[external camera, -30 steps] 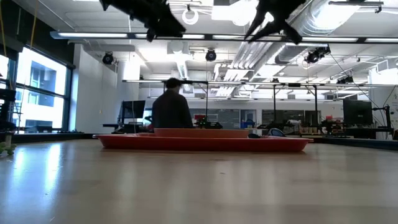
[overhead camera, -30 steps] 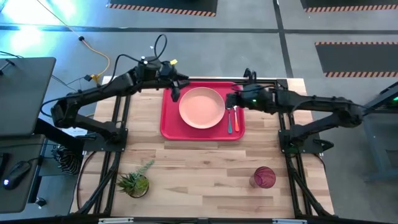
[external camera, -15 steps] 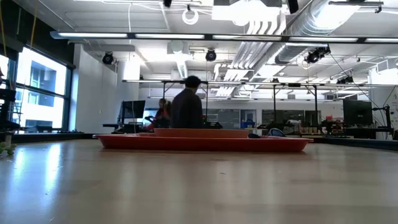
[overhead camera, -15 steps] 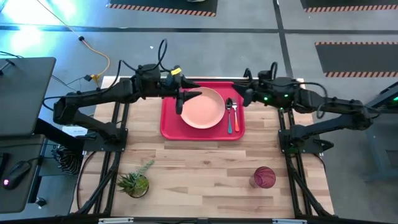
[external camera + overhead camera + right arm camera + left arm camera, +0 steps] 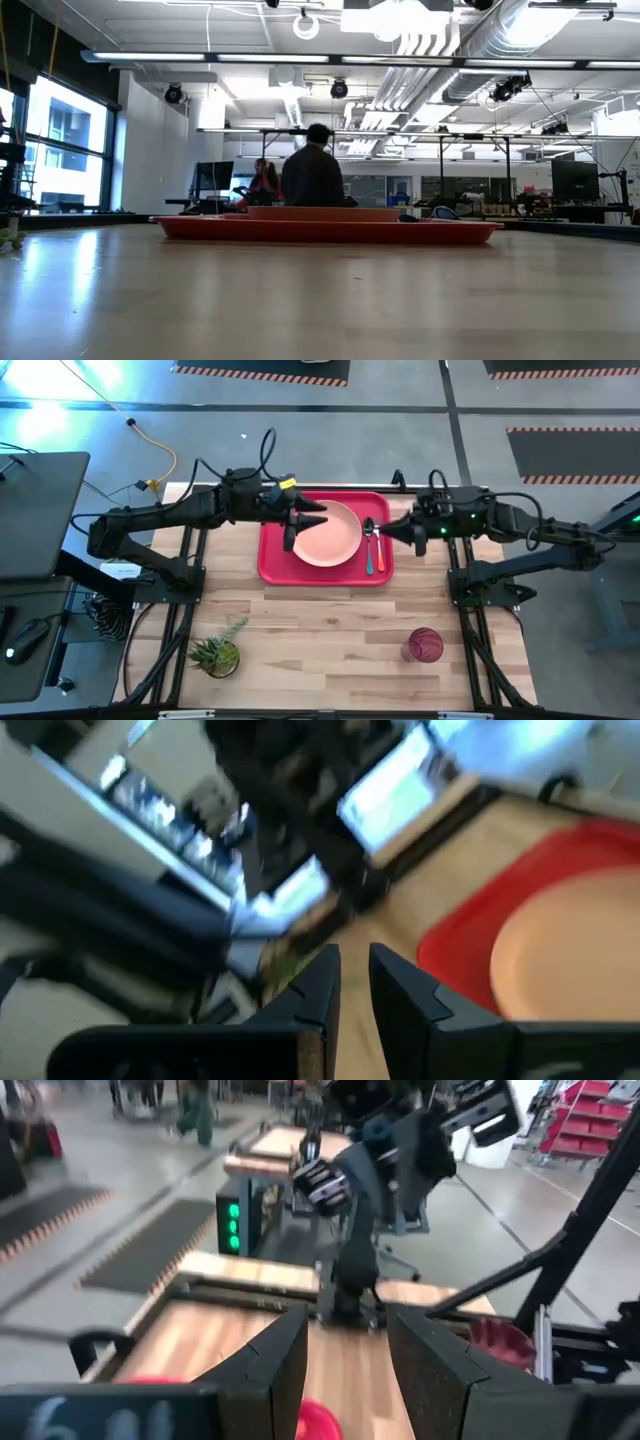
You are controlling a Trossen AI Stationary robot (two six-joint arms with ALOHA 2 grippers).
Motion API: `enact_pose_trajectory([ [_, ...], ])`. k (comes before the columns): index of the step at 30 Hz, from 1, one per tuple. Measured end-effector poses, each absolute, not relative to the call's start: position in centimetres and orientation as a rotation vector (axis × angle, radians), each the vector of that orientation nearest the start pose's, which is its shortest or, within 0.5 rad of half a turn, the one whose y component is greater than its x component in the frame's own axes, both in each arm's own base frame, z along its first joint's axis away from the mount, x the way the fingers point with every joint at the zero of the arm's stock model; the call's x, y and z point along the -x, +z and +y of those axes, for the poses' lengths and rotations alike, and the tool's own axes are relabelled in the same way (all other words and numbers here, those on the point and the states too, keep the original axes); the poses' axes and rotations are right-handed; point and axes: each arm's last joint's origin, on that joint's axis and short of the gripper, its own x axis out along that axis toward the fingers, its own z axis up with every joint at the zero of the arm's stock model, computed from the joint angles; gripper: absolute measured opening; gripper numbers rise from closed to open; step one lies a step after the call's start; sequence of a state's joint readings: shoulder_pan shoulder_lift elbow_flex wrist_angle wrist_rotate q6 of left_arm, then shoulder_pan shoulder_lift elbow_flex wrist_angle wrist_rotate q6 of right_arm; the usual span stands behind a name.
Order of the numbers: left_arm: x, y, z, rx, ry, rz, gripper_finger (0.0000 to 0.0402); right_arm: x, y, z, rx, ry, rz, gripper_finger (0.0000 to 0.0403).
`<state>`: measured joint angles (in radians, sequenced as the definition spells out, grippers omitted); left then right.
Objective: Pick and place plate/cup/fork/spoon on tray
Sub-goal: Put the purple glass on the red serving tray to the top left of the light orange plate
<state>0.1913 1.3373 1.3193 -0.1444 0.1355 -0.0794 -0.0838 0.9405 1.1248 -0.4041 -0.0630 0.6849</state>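
Red tray [image 5: 272,565] holds plate [image 5: 326,533], spoon [image 5: 368,531], fork [image 5: 378,552]; cup [image 5: 424,645] apart; left gripper's fingers spread, right's nearly closed, both empty.

Small potted plant [image 5: 217,653] at 7 o'clock on the wooden tabletop [image 5: 320,622]; yellow cable [image 5: 160,463] on floor at 11; person [image 5: 312,175] standing in the background.

No lettering, label, brand or number can be read in any view — the pale marks on the dark bar at the lower edge of the left wrist view are too blurred to make out.
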Motion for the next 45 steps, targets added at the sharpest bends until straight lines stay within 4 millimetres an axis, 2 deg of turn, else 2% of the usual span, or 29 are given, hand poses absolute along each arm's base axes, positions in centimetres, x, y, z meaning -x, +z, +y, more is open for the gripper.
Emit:
enact_pose_trajectory([
  [5,-29.4,39.2,4.9,0.173,0.063,0.248,0.0131,-18.6,39.0,0.1,-0.715,-0.007,0.349,0.0048],
  [9,-29.3,38.7,5.0,0.210,0.073,0.294,0.0131,-18.4,39.1,1.4,-0.717,0.049,0.383,0.0048],
  [16,-29.2,38.7,4.9,0.266,0.082,0.302,0.0131,-16.8,41.5,2.9,-0.618,0.007,0.461,0.0048],
  [21,-29.1,38.8,4.9,0.280,0.084,0.296,0.0131,-15.3,42.5,3.9,-0.520,-0.066,0.627,0.0048],
  [29,-29.0,38.7,4.9,0.282,0.085,0.306,0.0131,-14.9,40.0,5.5,-0.486,-0.176,0.992,0.0048],
  [34,-29.0,38.7,4.9,0.283,0.087,0.312,0.0131,-15.1,38.8,6.3,-0.473,-0.220,1.153,0.0053],
  [40,-29.0,38.6,4.9,0.283,0.089,0.317,0.0131,-15.6,38.0,7.9,-0.452,-0.177,1.250,0.0087],
  [45,-29.0,38.6,4.9,0.282,0.092,0.318,0.0131,-15.8,37.3,9.8,-0.324,-0.087,1.308,0.0121],
])
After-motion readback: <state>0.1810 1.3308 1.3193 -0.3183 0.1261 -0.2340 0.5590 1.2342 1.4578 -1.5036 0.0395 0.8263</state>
